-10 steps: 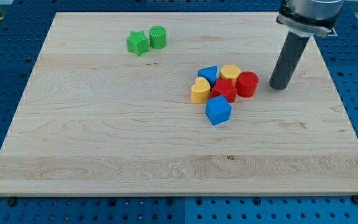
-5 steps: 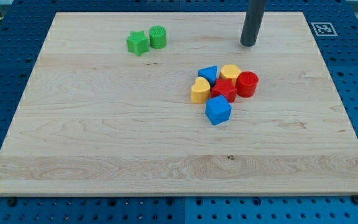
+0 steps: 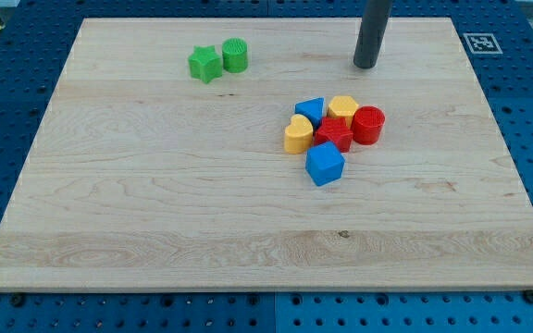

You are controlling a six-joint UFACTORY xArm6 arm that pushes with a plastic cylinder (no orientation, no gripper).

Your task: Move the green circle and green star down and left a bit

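The green star and the green circle sit side by side, touching, near the view's top left of the wooden board. My tip rests on the board near the view's top, well to the right of the green circle, and touches no block.
A cluster lies below my tip in the board's middle right: a blue triangle-like block, a yellow block, a red circle, a red star, a yellow heart and a blue block. A marker tag sits off the board's top right corner.
My tip has moved from right of the red circle up and left to near the board's top edge, then drifted slightly left. No block has moved.
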